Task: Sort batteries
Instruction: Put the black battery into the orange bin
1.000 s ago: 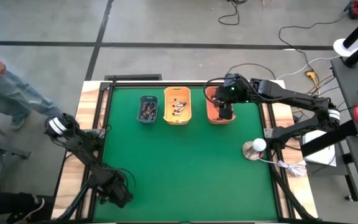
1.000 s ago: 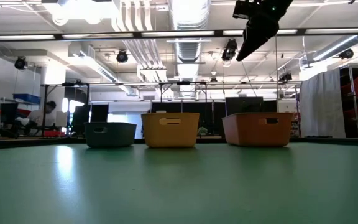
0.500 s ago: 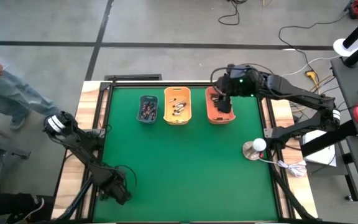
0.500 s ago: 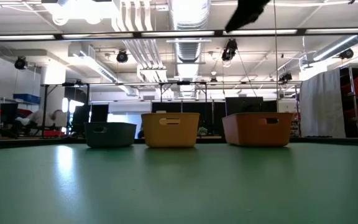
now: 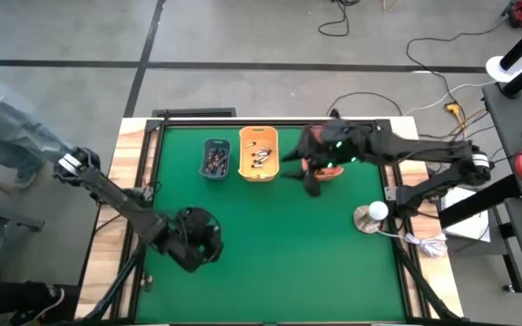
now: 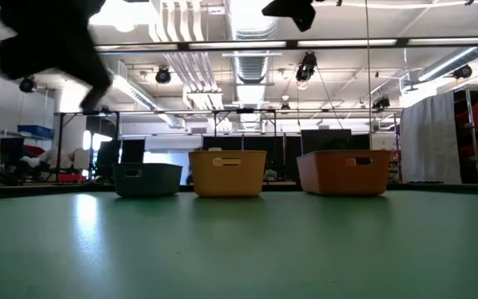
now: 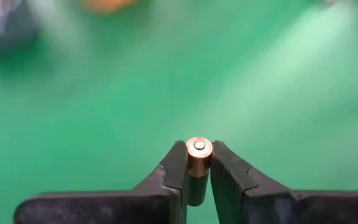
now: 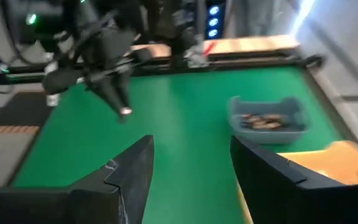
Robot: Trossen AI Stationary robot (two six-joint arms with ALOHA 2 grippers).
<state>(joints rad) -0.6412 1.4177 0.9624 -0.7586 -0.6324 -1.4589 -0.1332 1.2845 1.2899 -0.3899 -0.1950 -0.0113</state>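
A small copper-ended battery (image 7: 199,150) is in my left gripper (image 7: 199,163), which is shut on it above the green mat's near left part (image 5: 198,240). The right wrist view shows that gripper and battery (image 8: 124,111) from the far side. My right gripper (image 8: 191,168) stands open high over the gap between the yellow bin (image 5: 259,152) and the orange bin (image 5: 329,170), with nothing between its fingers. The grey-blue bin (image 5: 216,158) and the yellow bin hold several batteries and stand on the mat's far part. My left gripper pinches the battery's round sides (image 7: 197,174) between its two fingers. The battery lies along the fingers, and its copper end with the terminal (image 7: 199,146) faces back toward the wrist camera. The fingers slant down toward the mat, and the battery is lifted clear of it.
The three bins stand in a row, as the low view shows: grey-blue (image 6: 147,178), yellow (image 6: 227,172), orange (image 6: 343,172). A round silver object (image 5: 367,217) sits at the mat's right edge. A person (image 5: 7,127) stands beyond the table's left side.
My left gripper has risen from the table's near left corner and swung toward the mat's middle, turning as it went. My right gripper has left its place over the orange bin and gone toward the table's left, rising and tipping up toward level.
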